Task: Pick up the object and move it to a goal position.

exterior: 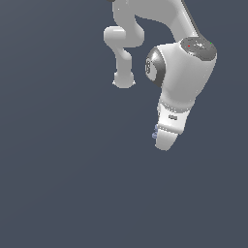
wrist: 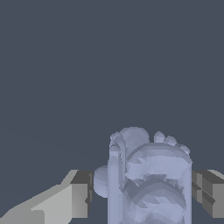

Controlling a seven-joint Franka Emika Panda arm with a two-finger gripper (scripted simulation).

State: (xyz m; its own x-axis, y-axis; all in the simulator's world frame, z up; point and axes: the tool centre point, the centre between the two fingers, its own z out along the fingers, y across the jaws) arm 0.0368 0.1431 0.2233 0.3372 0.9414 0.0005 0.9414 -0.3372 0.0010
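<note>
Hand clamped on the object; both fingers press its flanks in the wrist view. In the exterior view only a lavender sliver peeks out at the hand's side. Likely light and rigid, being tiny and lumpy; bumpy faces may seat unevenly, so it could pivot or slip. Best hold: across the broad flatter sides, centred between the pads.

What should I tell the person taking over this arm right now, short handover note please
Gripper: shut on the object, fingers pressing it from both sides in the wrist view.
Object: lavender-blue lumpy piece, only a sliver shows beside the gripper in the exterior view.
Done: grasp made; whether it is lifted cannot be told.
Left: carry it to the goal, which no view shows, then release.
</note>
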